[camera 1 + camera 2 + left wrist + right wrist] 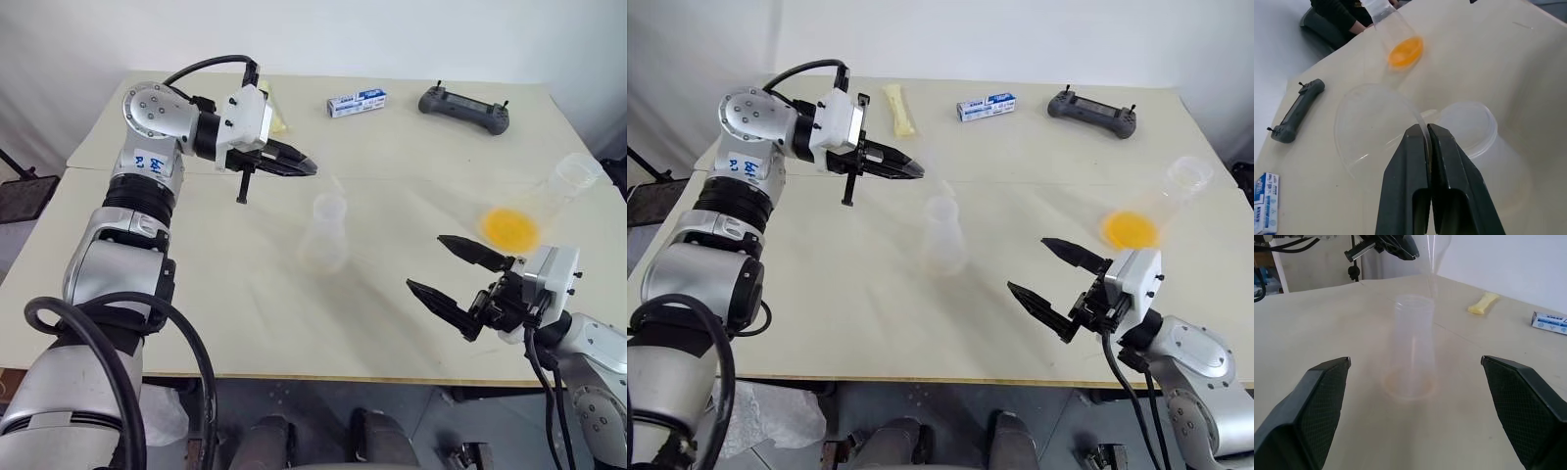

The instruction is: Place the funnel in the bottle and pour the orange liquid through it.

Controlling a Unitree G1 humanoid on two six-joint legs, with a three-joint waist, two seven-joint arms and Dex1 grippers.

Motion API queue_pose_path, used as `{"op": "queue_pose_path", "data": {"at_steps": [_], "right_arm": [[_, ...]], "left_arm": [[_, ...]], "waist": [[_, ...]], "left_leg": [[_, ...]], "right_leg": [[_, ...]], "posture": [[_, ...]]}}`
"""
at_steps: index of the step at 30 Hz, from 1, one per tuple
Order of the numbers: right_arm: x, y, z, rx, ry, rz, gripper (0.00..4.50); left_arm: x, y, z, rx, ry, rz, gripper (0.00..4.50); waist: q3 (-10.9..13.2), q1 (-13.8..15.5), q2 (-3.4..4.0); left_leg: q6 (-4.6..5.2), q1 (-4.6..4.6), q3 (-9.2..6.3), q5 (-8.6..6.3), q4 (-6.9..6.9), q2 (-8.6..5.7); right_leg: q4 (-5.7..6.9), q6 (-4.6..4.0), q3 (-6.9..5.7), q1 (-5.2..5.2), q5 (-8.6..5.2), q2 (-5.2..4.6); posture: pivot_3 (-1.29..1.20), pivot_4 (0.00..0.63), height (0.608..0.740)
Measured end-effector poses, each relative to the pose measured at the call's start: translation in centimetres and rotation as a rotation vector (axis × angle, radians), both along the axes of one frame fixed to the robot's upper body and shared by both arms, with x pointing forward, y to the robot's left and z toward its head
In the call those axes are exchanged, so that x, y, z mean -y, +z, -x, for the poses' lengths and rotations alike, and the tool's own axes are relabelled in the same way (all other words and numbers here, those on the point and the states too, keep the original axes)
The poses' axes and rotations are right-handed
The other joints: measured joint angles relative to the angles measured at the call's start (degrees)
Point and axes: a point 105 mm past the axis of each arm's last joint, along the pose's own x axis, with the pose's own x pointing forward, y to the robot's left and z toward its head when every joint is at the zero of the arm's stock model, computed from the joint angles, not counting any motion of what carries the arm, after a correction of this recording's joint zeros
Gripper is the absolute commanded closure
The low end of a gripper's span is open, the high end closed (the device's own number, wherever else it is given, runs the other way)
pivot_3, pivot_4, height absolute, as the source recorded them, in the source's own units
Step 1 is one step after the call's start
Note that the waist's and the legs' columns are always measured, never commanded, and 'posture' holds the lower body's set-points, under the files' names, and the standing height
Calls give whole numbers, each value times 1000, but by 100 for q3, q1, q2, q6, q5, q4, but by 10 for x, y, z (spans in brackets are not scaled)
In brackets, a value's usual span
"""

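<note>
The pale cream worktop (245, 294) carries everything here. At the left, the left gripper (306, 167) hangs above the worktop with its two black fingers (1410, 176) pressed together on the rim of the funnel (1371, 127), a small, clear, nearly invisible plastic cone. In the right wrist view the funnel's thin spout points down just above the open neck of the bottle (326, 233), not yet seated in it. That bottle is a clear, colourless conical flask with a wide round base and a short neck; it stands upright and empty near the middle of the worktop, just beside the left gripper's fingertips.

Behind it, toward the far edge, lie a pale yellow packet (900, 109), a small blue-and-white box (357, 102) and a dark grey handheld controller (464, 107), each well apart from the others.

Further right, a second clear flask (549, 201) stands upright on the worktop, its neck pointing up, with the orange liquid (510, 228), a translucent yellow-orange pool, gathered in its base.

In front of that flask, the right gripper (456, 270) hovers near the worktop's front edge, its black fingers (473, 251) spread wide apart and holding nothing.
</note>
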Motion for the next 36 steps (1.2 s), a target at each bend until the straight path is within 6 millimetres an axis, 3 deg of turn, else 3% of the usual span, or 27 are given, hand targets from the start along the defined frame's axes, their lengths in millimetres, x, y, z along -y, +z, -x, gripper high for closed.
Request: {"op": "queue_pose_path", "data": {"at_steps": [12, 36], "right_arm": [[2, -2, 0, 3, -22, 9, 0], [5, -3, -3, 17, -39, 22, 0]], "left_arm": [[9, 3, 6, 59, -50, -82, 4475], [-2, 4, 8, 88, -35, -164, 4475]], "waist": [[0, -7, 0], [0, -4, 0]], "left_leg": [[0, -1, -2, 0, 2, 1], [1, -5, -6, 0, 6, 0]], "right_leg": [[0, 0, -1, 0, 0, 0], [1, 0, -2, 0, 0, 1]], "posture": [[0, 150, 740], [0, 150, 740]]}}
